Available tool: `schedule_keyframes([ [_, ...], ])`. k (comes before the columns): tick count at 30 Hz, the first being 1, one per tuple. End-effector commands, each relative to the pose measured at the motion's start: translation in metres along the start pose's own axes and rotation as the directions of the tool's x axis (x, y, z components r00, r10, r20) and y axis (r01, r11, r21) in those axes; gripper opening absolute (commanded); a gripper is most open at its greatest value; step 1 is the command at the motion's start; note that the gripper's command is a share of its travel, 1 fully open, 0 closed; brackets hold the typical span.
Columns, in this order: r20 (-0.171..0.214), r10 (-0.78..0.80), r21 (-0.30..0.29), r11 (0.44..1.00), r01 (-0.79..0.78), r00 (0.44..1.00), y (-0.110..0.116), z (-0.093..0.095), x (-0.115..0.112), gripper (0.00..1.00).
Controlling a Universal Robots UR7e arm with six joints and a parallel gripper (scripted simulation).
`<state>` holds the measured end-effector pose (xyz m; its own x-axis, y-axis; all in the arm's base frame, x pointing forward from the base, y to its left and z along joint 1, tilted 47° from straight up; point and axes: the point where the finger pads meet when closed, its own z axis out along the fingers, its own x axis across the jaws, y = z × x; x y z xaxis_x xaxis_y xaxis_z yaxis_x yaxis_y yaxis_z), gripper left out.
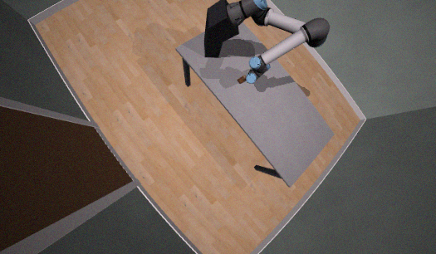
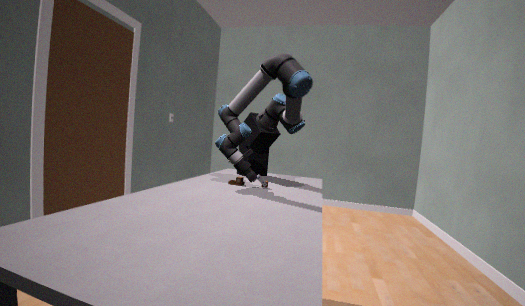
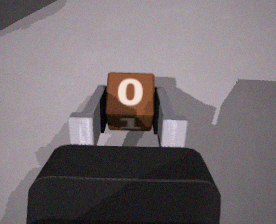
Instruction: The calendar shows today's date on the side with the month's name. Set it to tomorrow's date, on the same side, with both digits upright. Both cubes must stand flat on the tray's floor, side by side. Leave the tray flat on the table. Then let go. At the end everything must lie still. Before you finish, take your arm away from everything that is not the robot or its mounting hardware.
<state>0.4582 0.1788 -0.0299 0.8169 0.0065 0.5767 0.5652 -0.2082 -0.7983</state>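
Note:
A brown cube (image 3: 131,100) sits between the fingers of my gripper (image 3: 130,100) (image 2: 263,184). A white 0 shows upright on its top face, and part of another digit shows on the face towards the camera. The dark finger pads touch both sides of the cube, just above the grey table (image 3: 229,45) (image 1: 282,124) (image 2: 165,240). A small brown thing, apparently the calendar tray (image 1: 242,80) (image 2: 234,181), lies on the table a little beside the gripper. It is too small to read, and the second cube cannot be made out.
The arm's dark pedestal (image 1: 218,29) stands at the table's far end. The table edge (image 2: 322,200) runs just beyond the gripper in the exterior view. Wooden floor surrounds the table.

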Motion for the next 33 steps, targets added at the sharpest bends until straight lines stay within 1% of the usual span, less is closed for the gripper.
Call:
schedule_keyframes([
  [1, 0.0, 0.0, 0.0, 1.0, 0.0, 1.0, 0.0, -0.0003, 0.0003, 0.6],
  [33, 0.0, 0.0, 0.0, 1.0, 0.0, 1.0, 0.0037, 0.0034, 0.0003, 0.6],
])
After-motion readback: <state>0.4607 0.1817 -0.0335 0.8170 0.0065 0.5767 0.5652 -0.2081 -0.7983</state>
